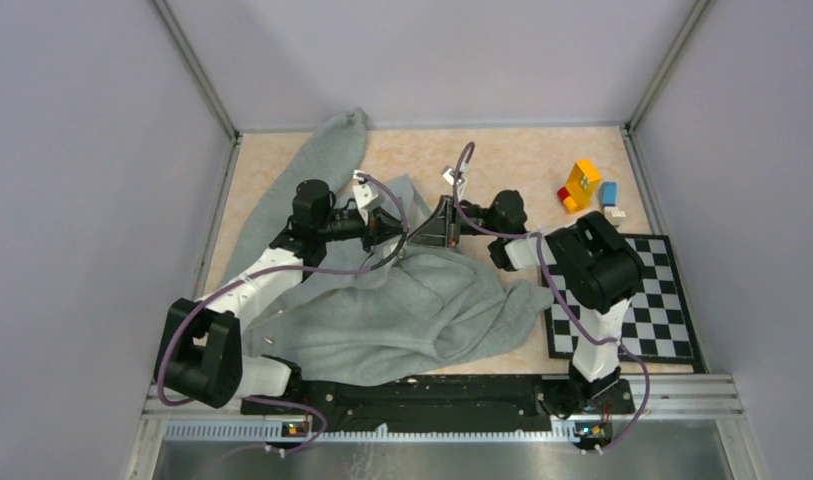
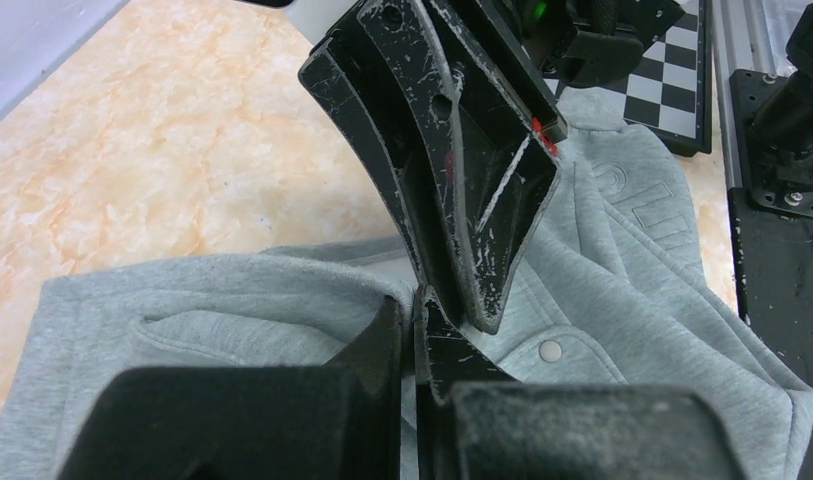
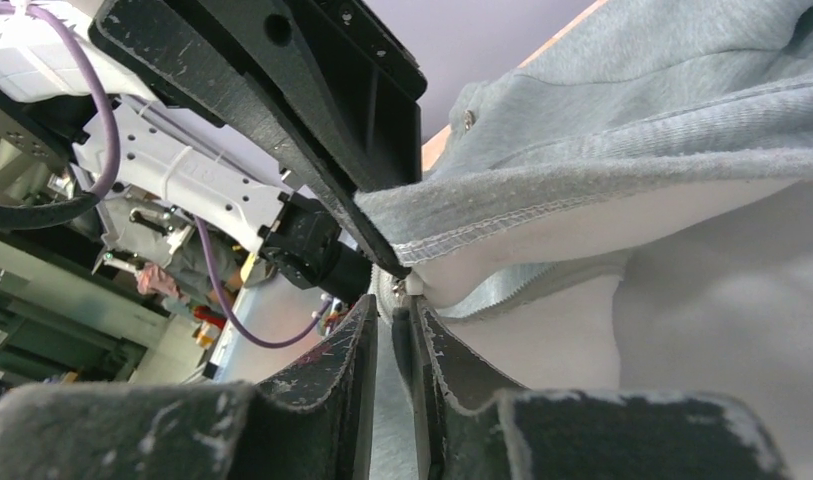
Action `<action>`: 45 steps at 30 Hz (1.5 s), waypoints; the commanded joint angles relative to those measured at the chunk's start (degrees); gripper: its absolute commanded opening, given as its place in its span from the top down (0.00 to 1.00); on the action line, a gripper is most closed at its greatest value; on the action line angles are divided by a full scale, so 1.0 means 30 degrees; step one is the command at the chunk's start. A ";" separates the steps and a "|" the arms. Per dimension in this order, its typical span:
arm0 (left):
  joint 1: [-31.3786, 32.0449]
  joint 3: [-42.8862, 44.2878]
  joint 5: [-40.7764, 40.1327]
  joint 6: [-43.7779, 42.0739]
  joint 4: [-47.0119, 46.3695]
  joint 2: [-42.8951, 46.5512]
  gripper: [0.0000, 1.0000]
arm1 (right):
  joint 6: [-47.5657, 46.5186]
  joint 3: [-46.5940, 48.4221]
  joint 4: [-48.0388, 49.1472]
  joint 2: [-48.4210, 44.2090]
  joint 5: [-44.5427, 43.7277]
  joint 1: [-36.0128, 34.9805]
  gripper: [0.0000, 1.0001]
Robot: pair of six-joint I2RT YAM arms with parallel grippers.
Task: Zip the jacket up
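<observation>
The jacket [image 1: 402, 310] lies rumpled on the counter [image 1: 522, 160], one sleeve flung out from its far-left corner, and everything else here is best placed from it. Both claws meet at the jacket's far edge, about midway along, where the front opening has been lifted off the counter. The left claw [image 2: 414, 315] is fully closed and pinches the grey hem with its stitched border. I judge this hold is there to keep the fabric taut and steady, so that the zipper has something to pull against. The right claw [image 3: 394, 310] faces it from the jacket's other side, tips almost touching the left one's. Its jaws stand a narrow slit apart, right at the start of the zipper teeth [image 3: 502, 290], where the white lining shows. A small pale metal piece sits at the mouth of that slit. It may be the slider or its pull, but I cannot tell, nor whether the jaws touch it, so nothing looks firmly gripped there. No box, bowl or bin is in view. The only holder is the jacket's own pocket, closed by a snap [image 2: 551, 350], and what is in it, if anything, cannot be seen. A checkered board [image 1: 647, 320] lies at the jacket's right edge, and some toy blocks [image 1: 582, 185] stand apart beyond its far-right side.
</observation>
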State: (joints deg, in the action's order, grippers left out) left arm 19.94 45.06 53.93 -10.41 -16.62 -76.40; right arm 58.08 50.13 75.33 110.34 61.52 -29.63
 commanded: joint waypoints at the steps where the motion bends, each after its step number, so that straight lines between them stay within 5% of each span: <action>1: 0.0208 0.0149 0.0727 0.0046 -0.0248 0.0001 1.00 | -0.1736 0.0367 -0.0495 -0.0129 -0.0818 -0.0222 0.82; 13: 0.0219 0.0244 0.0422 -0.0142 0.0118 -0.0039 1.00 | -0.4108 -0.0239 -0.2847 -0.1384 -0.1823 -0.0010 0.74; 21: 0.0224 0.1080 -0.0356 0.0014 0.1197 -0.0470 1.00 | -1.0302 0.0648 -1.4259 -0.3132 -0.7360 0.2109 0.54; 28: 0.0214 0.1229 -0.1298 0.0537 0.1586 -0.0456 1.00 | -1.0281 0.2751 -1.4459 0.0080 -0.5751 0.3324 0.62; 45: 0.0237 0.1604 -0.0316 0.1205 0.1410 -0.1043 1.00 | -0.9713 0.4980 -1.3212 0.3566 -0.5014 0.3313 0.61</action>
State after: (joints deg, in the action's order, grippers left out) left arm 20.43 47.31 51.57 -7.35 -11.05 -79.40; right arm 29.21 62.00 32.42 119.42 45.47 -19.79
